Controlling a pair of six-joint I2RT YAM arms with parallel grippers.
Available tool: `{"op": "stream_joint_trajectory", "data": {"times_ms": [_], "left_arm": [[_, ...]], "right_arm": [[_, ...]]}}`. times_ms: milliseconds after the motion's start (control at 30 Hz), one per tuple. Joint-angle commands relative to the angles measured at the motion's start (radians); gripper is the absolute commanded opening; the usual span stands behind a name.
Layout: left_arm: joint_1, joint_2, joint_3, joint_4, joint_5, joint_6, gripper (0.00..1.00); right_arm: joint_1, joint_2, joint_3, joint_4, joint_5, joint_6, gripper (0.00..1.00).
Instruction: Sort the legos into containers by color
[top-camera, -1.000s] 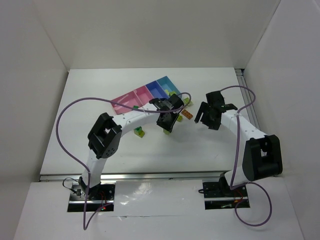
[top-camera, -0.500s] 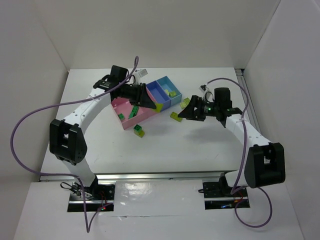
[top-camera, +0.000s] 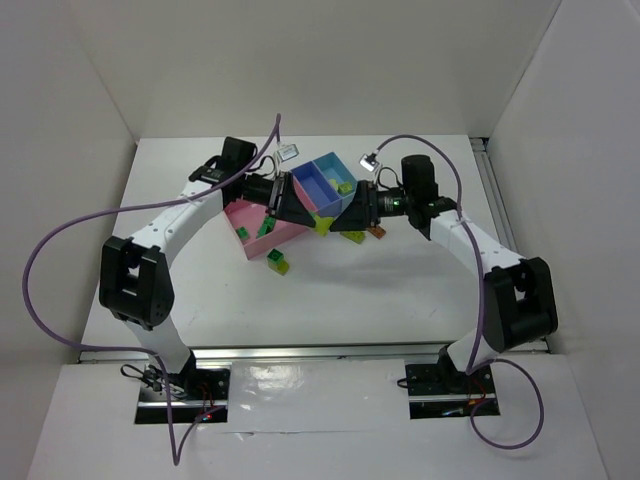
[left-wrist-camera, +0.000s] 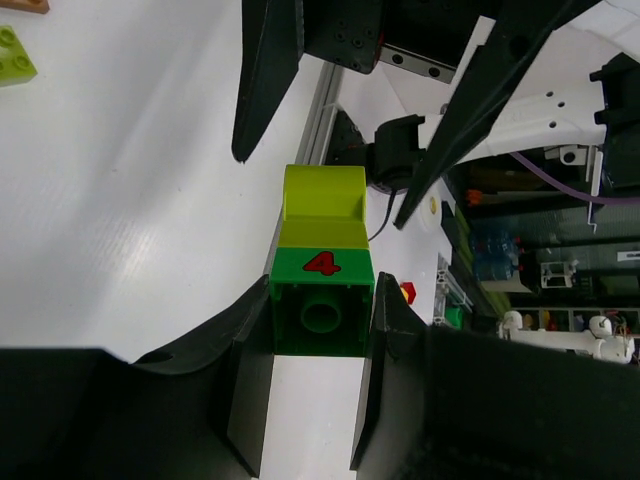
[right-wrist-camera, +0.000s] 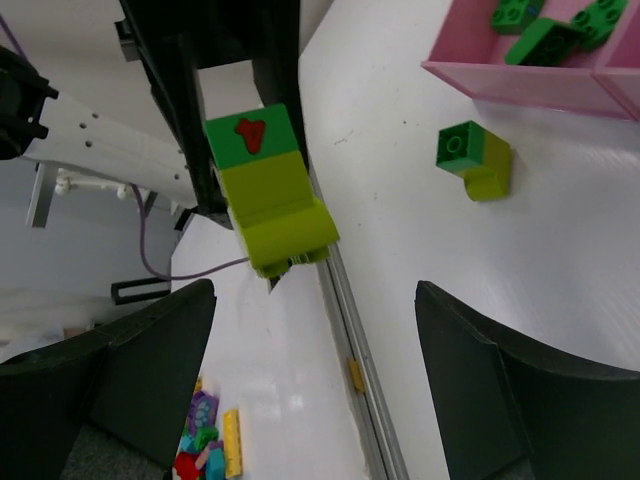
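i've got the left claw (left-wrist-camera: 318, 312) clamped on the green half of a two-brick stack (left-wrist-camera: 320, 230), the half with a red mark on it. the yellow-green half sticks out free toward the right claw (right-wrist-camera: 315, 295). the stack hangs above the worktop (top-camera: 400, 290), just in front of the bins (top-camera: 312, 185), between the two claws. the right claw is spread wide and holds nothing; it faces the free end without touching it.

i read this as the splitting step: the two colours must come apart before either can be binned. next i'd ease the right claw forward, close it on the yellow-green half only, then pull or twist.

a second stack (right-wrist-camera: 472, 158) lies on the worktop near the pink bin (right-wrist-camera: 520, 78), which already has green bricks (right-wrist-camera: 545, 38) in it.
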Motion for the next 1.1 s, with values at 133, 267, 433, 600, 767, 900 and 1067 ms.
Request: {"op": "stream_joint_trajectory", "data": {"times_ms": [133,267,433,600,767,900,1067], "left_arm": [[-0.003,-0.011,-0.016,0.076,0.088,-0.011,0.00],[-0.012,-0.021,-0.025,0.085,0.088,-0.011,0.00],[-0.012,-0.030,-0.043,0.085,0.088,-0.011,0.00],[-0.012,-0.030,-0.053,0.094,0.088,-0.011,0.00],[0.021,-0.030,-0.053,0.094,0.068,-0.030,0.00],[0.052,-0.030,-0.044,0.094,0.068,-0.039,0.00],[0.092,-0.019,-0.024,0.103,0.012,-0.071,0.00]], "right_arm": [[0.059,0.067,0.122,0.095,-0.021,0.036,0.88],[0.080,0.078,0.133,0.141,-0.010,0.068,0.80],[0.089,0.089,0.133,0.180,-0.010,0.099,0.58],[0.089,0.089,0.133,0.180,-0.010,0.099,0.37],[0.079,0.089,0.113,0.057,0.045,0.030,0.25],[0.070,0.080,0.089,-0.029,0.095,-0.016,0.23],[0.042,0.069,0.079,-0.133,0.210,-0.039,0.23]]}}
